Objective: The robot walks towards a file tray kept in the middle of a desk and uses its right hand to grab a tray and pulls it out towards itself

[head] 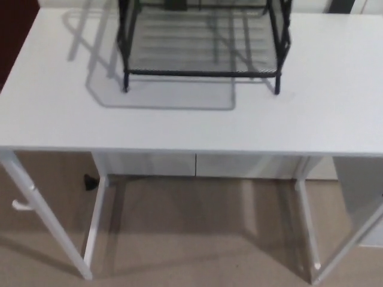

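A black wire-mesh file tray stands on the white desk at the top middle of the head view. Its lowest tray lies level between black uprights, front bar facing me. The upper part of the rack is cut off by the picture's top edge. Neither of my hands shows anywhere in the head view.
The desk's front edge runs across the middle of the picture. White legs stand at left and right, with beige carpet below. A white cabinet sits behind under the desk. A dark red panel is at far left.
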Available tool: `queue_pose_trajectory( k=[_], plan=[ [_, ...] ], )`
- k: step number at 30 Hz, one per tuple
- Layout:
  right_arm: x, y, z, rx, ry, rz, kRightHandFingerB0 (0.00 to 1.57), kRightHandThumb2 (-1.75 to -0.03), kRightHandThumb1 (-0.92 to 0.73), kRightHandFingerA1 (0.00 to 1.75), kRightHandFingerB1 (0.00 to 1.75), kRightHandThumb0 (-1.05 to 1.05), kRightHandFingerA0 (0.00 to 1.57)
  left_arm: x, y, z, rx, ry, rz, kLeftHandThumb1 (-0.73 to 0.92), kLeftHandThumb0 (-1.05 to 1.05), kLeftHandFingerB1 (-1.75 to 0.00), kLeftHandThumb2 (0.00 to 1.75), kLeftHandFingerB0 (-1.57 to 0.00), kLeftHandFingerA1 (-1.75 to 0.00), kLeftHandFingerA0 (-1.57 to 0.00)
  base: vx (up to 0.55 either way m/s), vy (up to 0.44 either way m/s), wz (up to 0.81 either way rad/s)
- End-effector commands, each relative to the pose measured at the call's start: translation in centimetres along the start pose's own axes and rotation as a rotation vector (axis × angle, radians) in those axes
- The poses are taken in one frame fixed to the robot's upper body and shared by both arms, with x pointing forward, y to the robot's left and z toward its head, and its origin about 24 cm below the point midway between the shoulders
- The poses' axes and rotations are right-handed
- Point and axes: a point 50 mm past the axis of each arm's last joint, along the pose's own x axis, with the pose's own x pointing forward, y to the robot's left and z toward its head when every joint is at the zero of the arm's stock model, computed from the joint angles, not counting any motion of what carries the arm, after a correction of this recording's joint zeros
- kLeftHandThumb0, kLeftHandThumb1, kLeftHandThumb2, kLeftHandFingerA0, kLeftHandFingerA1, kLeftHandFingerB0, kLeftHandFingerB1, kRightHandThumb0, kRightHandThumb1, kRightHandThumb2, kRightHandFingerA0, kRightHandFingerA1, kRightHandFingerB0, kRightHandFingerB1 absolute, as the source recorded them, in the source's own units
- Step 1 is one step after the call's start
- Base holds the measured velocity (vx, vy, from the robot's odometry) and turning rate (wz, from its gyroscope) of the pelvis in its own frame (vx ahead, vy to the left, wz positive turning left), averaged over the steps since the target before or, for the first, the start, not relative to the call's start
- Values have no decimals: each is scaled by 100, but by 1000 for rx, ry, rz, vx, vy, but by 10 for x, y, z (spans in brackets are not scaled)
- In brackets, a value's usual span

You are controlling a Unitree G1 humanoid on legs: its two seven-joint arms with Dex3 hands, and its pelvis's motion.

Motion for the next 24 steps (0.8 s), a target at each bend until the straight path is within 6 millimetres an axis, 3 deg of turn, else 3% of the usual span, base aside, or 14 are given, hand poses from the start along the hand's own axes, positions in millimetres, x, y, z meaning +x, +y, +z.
queue_pose_trajectory(
  k=[1,2,3,11,19,21,22,23,24],
  plan=[
    [2,-6,3,-11,-47,-14,65,-54,-48,47,44,-33,68,0,2,0,20,55,5,45,-25,-48,92,-12,-59,-34,315,-47,26],
    [3,-7,1,-13,-41,-15,65,-54,-48,47,44,-33,68,-1,2,1,20,54,3,45,-25,-48,92,-12,-59,-34,293,-10,39],
    [3,-7,0,-11,-41,-15,66,-54,-47,48,45,-32,68,-1,2,1,23,56,4,63,-32,-32,58,-26,-39,-41,211,-117,11],
    [3,-8,-1,-20,-43,-14,69,-54,-47,47,45,-33,71,1,2,-1,34,58,5,63,-34,-32,58,-28,-40,-42,113,-9,-8],
    [-3,-7,-5,-9,-24,-11,67,-54,-47,48,45,-32,70,-3,0,-3,47,73,-1,63,-34,-32,59,-28,-38,-37,199,228,-12],
    [-4,-7,-5,-10,-25,-11,68,-54,-46,48,45,-33,70,-3,-1,-4,64,54,15,61,-33,-33,58,-30,-42,-46,112,74,4],
    [-5,-6,-3,-10,-30,-8,67,-53,-48,48,45,-34,70,-3,-1,-5,70,44,18,63,-33,-34,59,-29,-67,-58,120,33,8],
    [-6,-6,-3,-11,-33,-6,68,-53,-48,48,45,-34,71,-2,-1,-5,73,39,18,62,-33,-33,58,-29,-74,-60,112,14,9],
    [-5,-6,-3,-7,-33,-6,68,-54,-47,49,46,-32,70,-2,0,-5,74,39,18,49,-38,-43,76,-23,-76,-58,104,-56,8]
  ],
)
